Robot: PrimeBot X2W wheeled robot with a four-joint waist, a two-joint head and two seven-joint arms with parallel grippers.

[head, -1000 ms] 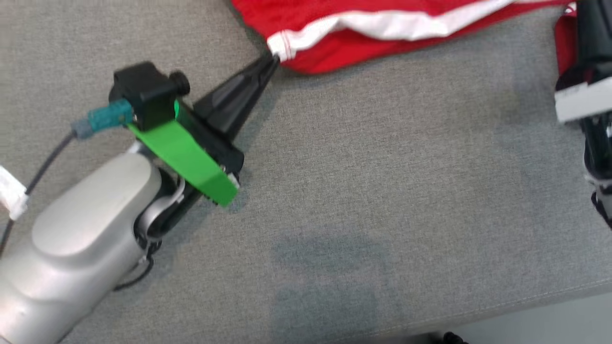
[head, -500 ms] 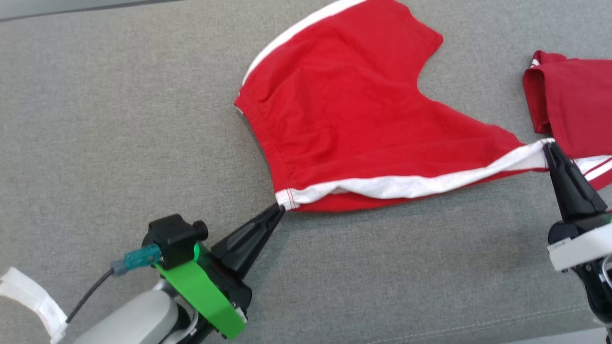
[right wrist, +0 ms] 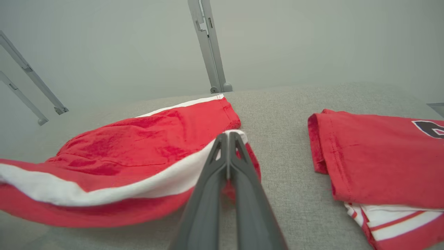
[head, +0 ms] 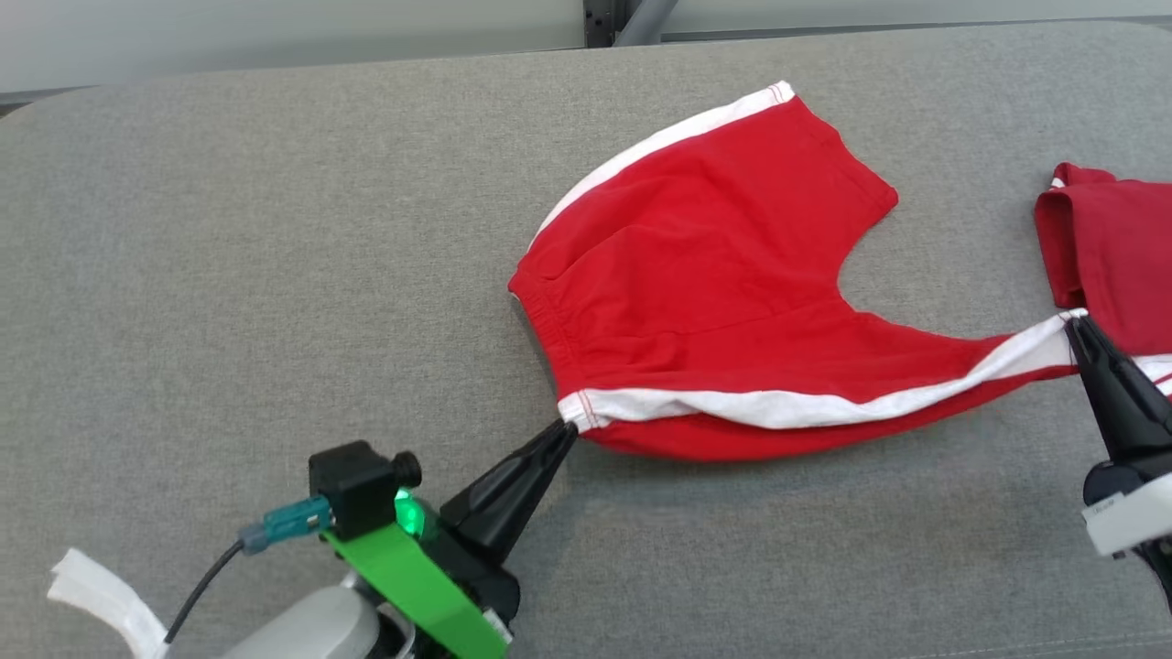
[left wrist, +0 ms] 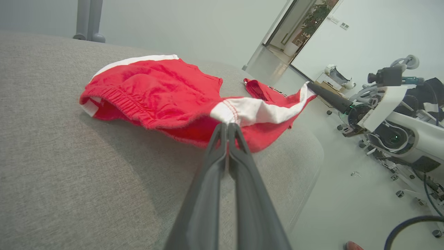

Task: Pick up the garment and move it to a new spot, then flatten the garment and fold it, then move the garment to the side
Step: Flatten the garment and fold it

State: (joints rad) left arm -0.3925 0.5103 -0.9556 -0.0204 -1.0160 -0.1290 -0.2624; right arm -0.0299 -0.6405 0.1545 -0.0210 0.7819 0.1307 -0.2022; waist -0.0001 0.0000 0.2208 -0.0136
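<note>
Red shorts (head: pixel 714 275) w/ a white side stripe lie centre-right on the grey desk (head: pixel 229 275). My L tool (head: pixel 566 428) is pinched tight on the near waistband corner. My R tool (head: pixel 1073 320) is pinched on the near leg hem. The striped edge is stretched between them, slightly raised. A folded red top (head: pixel 1117 247) sits just beside the R tool. I judge this is the flatten step, pre-fold. Next move needs both tools travelling together w/ even tension, w/o snagging the top.

Soft red cloth shorts (head: pixel 714 275) lie on a matt, coarse-woven grey table cover (head: pixel 229 275).
</note>
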